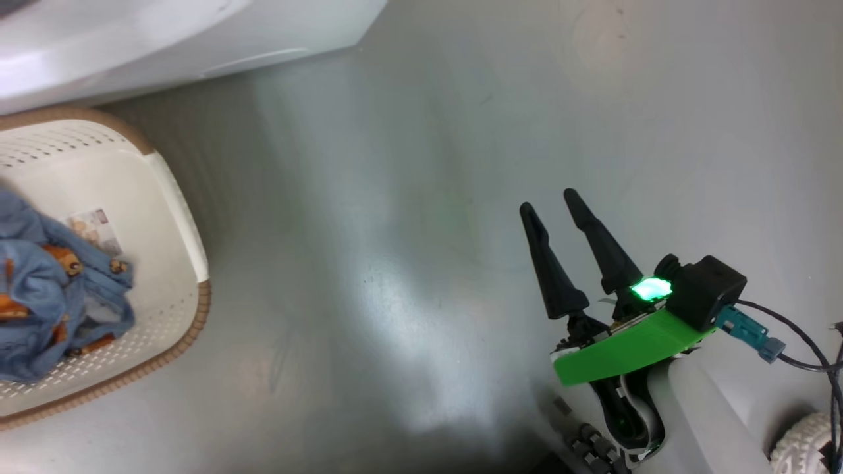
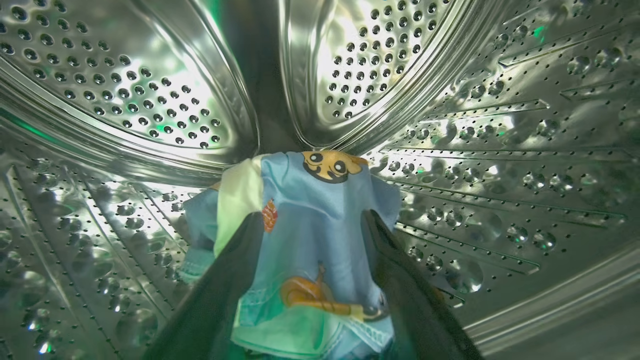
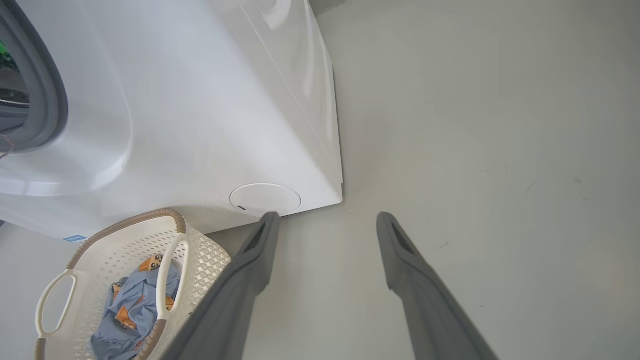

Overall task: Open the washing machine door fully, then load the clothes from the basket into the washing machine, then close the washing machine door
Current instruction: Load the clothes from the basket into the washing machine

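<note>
Left gripper [image 2: 312, 217], lower centre, fingers spread wide; a blue garment [image 2: 320, 245] lies between them inside the steel drum [image 2: 500, 150]. Right gripper [image 1: 549, 200] gapes empty, lower right. More clothes [image 1: 59, 309] fill the basket [image 1: 178, 197], left edge.

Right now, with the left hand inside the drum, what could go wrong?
1. The garment lies between the fingers of the open left hand, apparently draped against them; pulling back could drag it out of the drum.
2. More clothes sit in the basket; closing up now would leave them behind.
</note>
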Robot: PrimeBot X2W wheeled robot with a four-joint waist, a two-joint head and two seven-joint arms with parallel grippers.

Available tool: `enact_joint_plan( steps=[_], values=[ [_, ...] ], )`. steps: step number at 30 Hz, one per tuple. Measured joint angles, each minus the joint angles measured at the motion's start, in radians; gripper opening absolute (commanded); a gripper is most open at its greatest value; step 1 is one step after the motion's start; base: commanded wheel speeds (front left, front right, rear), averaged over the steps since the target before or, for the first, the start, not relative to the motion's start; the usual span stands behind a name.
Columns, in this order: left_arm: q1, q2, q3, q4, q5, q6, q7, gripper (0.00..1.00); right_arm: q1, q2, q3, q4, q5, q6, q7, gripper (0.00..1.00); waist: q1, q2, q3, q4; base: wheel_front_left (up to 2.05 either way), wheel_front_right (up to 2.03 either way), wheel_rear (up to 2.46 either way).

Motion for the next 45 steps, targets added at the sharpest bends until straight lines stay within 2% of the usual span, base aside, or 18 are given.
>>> enact_joint_plan(
  steps=[14,27,35,45],
  values=[
    [0.146,-0.061,-0.015,0.008,-0.041,0.000,-0.111,1.00,-0.004,-0.001,-0.045,0.025,-0.028,0.000,0.000,1.00,0.0000,0.0000,-0.083,0.052,0.00,0.00,0.00],
    [0.294,-0.093,-0.024,-0.036,-0.063,0.000,-0.175,1.00,0.030,-0.001,-0.072,0.049,-0.037,0.000,0.000,1.00,0.0000,0.0000,-0.199,0.087,0.00,0.00,0.00],
    [0.428,-0.099,-0.011,-0.140,-0.069,0.004,-0.198,1.00,0.072,-0.001,-0.090,0.061,-0.047,0.000,0.000,1.00,0.0000,0.0000,-0.280,0.103,0.00,0.00,0.00],
    [0.685,-0.099,0.048,-0.368,-0.038,0.050,-0.202,1.00,0.113,-0.001,-0.110,0.070,-0.066,0.000,0.000,1.00,0.0000,0.0000,-0.383,0.121,0.00,0.00,0.00]
  ],
)
